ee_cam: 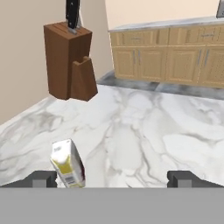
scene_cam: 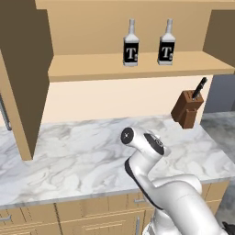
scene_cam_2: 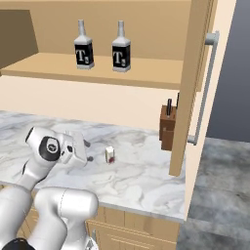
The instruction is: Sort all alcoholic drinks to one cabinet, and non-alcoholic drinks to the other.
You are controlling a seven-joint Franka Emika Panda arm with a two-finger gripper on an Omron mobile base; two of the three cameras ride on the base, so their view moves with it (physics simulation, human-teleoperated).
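I see the two "T" bottles standing upright on the long shelf of the wide cabinet (scene_cam: 137, 66), near the top centre of the left base view: the left T bottle (scene_cam: 131, 43) and the right T bottle (scene_cam: 166, 42) are side by side, close but apart, with their black labels facing me. In the right base view the same pair sits at the upper left of the frame, left T bottle (scene_cam_2: 83, 46) and right T bottle (scene_cam_2: 121, 47), both on that shelf (scene_cam_2: 97, 73).

The wide cabinet's right door (scene_cam_2: 193, 83) runs down the right of the right base view, with its long grey bar handle (scene_cam_2: 205, 88) on the outer side.

On the marble worktop (scene_cam: 78, 156) a brown knife block (scene_cam: 187, 109) stands at the right of the left base view, under the shelf's right end, a dark knife handle sticking out of it. A small carton (scene_cam_2: 110, 154) stands on the worktop (scene_cam_2: 141, 176) at the centre of the right base view, to the left of the knife block (scene_cam_2: 168, 128).

My claw (ee_cam: 112, 178) is fully released and carries nothing; its two dark fingertips (ee_cam: 40, 178) rise at the bottom of the hand view. The carton (ee_cam: 68, 162), white with a yellow patch, stands tilted at lower left, just beside the left fingertip. The knife block (ee_cam: 68, 61) is at upper left, farther off across the worktop (ee_cam: 144, 131).
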